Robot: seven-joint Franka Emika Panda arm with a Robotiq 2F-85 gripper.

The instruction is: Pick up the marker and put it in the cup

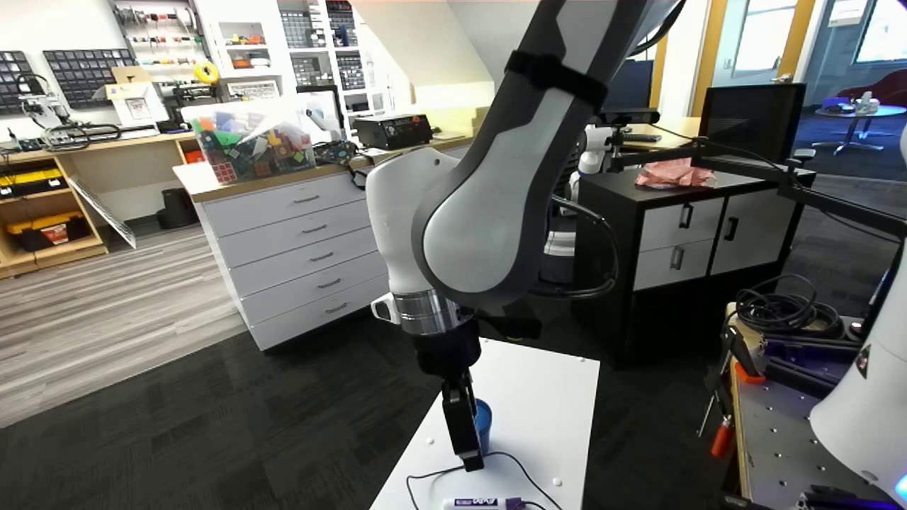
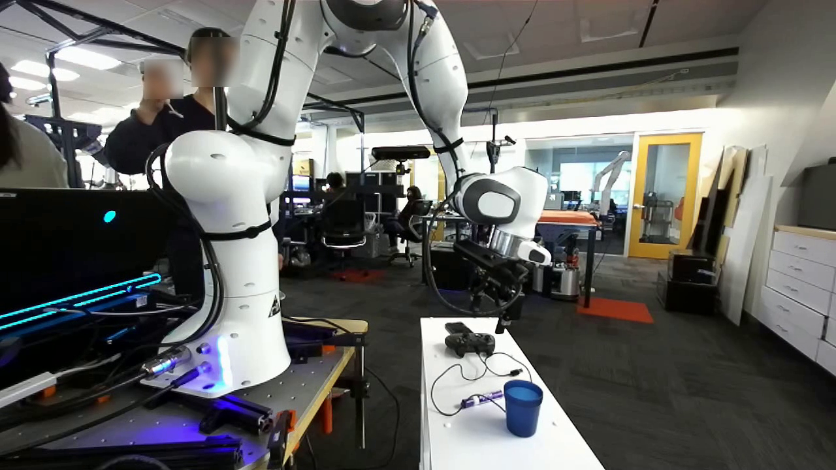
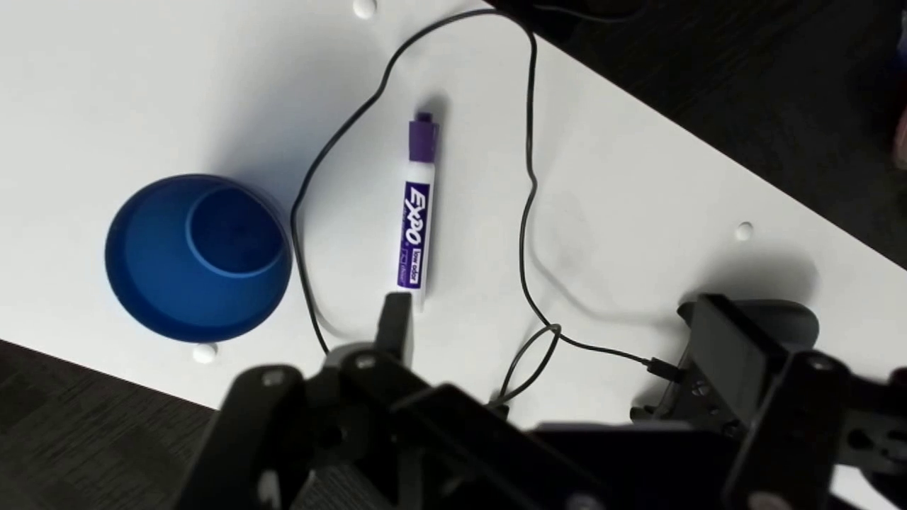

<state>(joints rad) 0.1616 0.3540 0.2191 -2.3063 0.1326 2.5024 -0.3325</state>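
Observation:
The white marker with a purple cap and label [image 3: 417,219] lies flat on the white table, inside a loop of cable. To its left in the wrist view stands the blue cup [image 3: 159,283], upright, with nothing visible inside. My gripper [image 3: 556,312] is open above the table, its jaws wide apart with nothing held. One fingertip overlaps the marker's white end in that view; the other is over a black controller. In an exterior view a finger partly covers the cup [image 1: 484,425], and the marker [image 1: 482,503] is cut by the bottom edge. Another exterior view shows marker [image 2: 482,399] beside cup [image 2: 524,411].
A thin black cable [image 3: 528,177] winds around the marker and passes close by the cup. The black game controller [image 2: 470,343] sits farther along the narrow table [image 2: 450,450], with a dark flat object [image 2: 458,328] behind it. Small white knobs [image 3: 744,231] dot the tabletop.

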